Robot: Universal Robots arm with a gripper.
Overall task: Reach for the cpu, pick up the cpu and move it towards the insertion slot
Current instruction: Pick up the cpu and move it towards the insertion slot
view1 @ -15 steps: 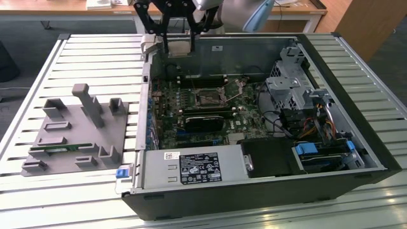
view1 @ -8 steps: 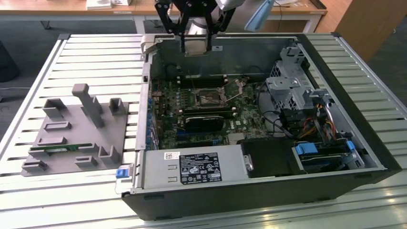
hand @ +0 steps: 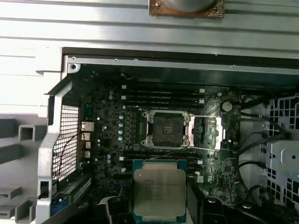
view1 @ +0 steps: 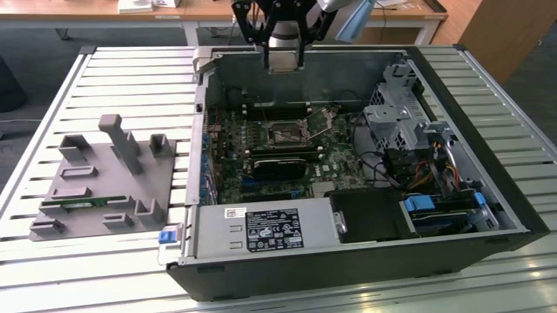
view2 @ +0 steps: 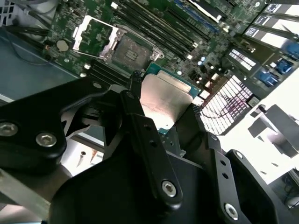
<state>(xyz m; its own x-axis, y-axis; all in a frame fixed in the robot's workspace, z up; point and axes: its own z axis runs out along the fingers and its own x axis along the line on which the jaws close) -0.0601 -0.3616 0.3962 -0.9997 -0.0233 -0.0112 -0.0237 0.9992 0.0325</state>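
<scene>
Gripper: the gripper [view1: 284,60] hangs at the upper centre of the exterior view, above the far wall of the open computer case [view1: 487,130].
Fingers: the black fingers [view2: 140,116] are clamped on the cpu [view2: 166,100], holding it by its edges.
Cpu: lifted clear, silvery top showing at the lower centre of the first wrist view [hand: 160,191].
Insertion slot: the insertion slot [hand: 167,129] sits mid-frame on the motherboard [view1: 335,153], frame flipped open, bare, well apart from the chip.
Progress: reach and pick-up look done; the carry towards the socket is under way, not finished.
</scene>
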